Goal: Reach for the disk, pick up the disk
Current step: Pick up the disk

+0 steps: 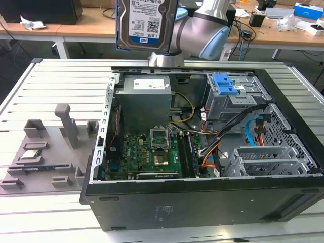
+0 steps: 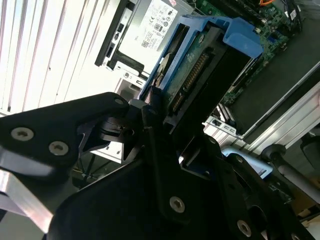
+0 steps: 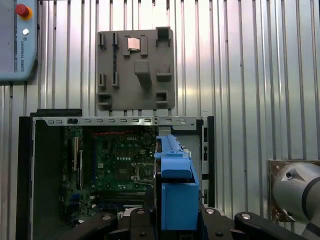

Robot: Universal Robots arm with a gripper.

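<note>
The disk (image 1: 147, 23) hangs high above the back of the open computer case (image 1: 202, 202), label facing the exterior camera, its upper part cut off by the picture's top edge. The grey arm (image 1: 202, 28) stands right behind it. In both wrist views my gripper (image 3: 175, 212) is shut on the disk (image 3: 175, 180), black fingers (image 3: 145, 205) pressing on either side of its blue frame. In the second wrist view the disk (image 2: 200, 65) shows its blue frame and connector edge, sticking out past the gripper (image 2: 185, 145) over the case's power supply.
Inside the case lie the motherboard (image 1: 147, 152), power supply (image 1: 144, 101), cables and a drive cage with a blue latch (image 1: 225, 83). A grey fixture plate (image 1: 45, 152) holding a small silvery chip (image 1: 31, 155) sits at the exterior view's left. A teach pendant (image 3: 17, 40) lies on the slatted table.
</note>
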